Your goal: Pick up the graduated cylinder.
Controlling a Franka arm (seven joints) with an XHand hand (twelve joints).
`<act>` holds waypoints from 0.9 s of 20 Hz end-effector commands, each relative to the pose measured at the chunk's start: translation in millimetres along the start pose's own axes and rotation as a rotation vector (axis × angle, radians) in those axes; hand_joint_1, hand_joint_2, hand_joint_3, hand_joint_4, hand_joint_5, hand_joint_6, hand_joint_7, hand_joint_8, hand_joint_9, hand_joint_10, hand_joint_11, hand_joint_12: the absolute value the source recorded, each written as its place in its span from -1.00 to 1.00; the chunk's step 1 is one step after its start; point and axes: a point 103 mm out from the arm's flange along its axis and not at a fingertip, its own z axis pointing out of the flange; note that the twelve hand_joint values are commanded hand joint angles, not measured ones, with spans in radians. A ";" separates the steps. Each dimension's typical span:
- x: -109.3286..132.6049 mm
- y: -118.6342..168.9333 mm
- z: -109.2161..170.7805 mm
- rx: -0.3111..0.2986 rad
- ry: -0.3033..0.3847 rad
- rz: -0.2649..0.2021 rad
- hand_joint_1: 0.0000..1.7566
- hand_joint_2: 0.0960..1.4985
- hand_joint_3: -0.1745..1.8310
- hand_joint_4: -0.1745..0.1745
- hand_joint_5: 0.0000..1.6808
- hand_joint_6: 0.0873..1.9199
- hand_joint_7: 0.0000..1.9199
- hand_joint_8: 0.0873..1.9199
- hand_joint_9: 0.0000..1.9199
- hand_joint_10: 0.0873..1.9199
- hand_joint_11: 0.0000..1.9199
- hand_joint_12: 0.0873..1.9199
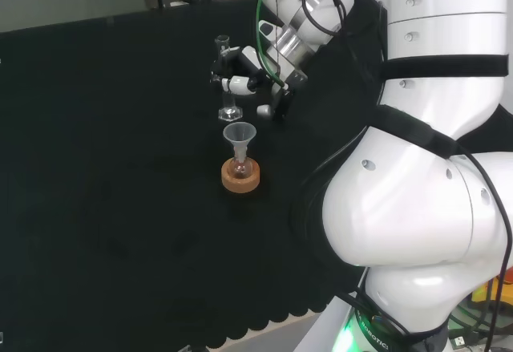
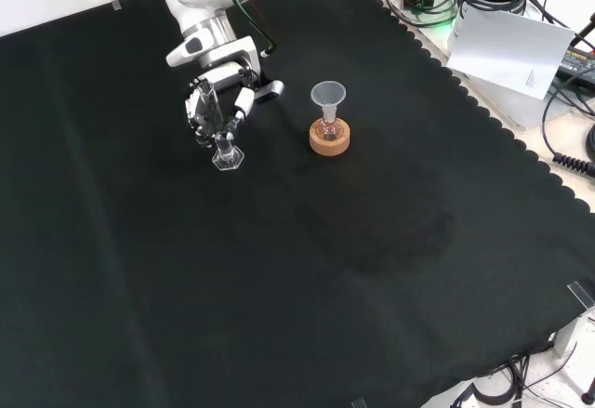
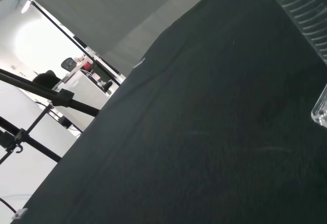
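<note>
The clear graduated cylinder (image 1: 224, 79) stands upright left of the arm in the head view, its hexagonal foot (image 2: 226, 158) at or just above the black cloth. The black and white hand (image 1: 242, 78) has its fingers (image 2: 240, 104) curled round the cylinder's tube (image 2: 217, 125) from both sides. In the wrist view the ribbed tube (image 3: 301, 9) and the rim of the foot (image 3: 321, 110) show close up at the picture's edge.
A small flask with a clear funnel (image 1: 240, 135) in its neck sits on a cork ring (image 1: 240, 177), close to the cylinder; in the front view the funnel (image 2: 327, 95) is to the cylinder's right. The cloth's scalloped edge (image 2: 483, 111) runs along the right, with cables and paper beyond.
</note>
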 end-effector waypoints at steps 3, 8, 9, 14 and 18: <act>16.5 -20.3 -33.9 0.027 -0.094 -0.005 0.30 0.50 -0.81 -1.00 0.09 0.12 0.20 -0.60 0.42 -0.98 0.35 -0.31; 35.2 -42.8 -59.5 0.036 -0.151 -0.003 0.30 0.50 -0.81 -1.00 0.10 0.12 0.21 -0.61 0.42 -0.99 0.36 -0.32; 38.8 -48.2 -64.3 0.038 -0.162 -0.002 0.30 0.50 -0.81 -1.00 0.10 0.12 0.21 -0.61 0.43 -0.99 0.36 -0.32; 52.6 -75.8 -84.6 0.053 -0.206 0.016 0.30 0.50 -0.82 -1.00 0.10 0.11 0.21 -0.62 0.43 -0.99 0.36 -0.32; 60.5 -98.0 -98.4 0.066 -0.232 0.031 0.30 0.50 -0.82 -1.00 0.11 0.11 0.22 -0.62 0.43 -1.00 0.37 -0.32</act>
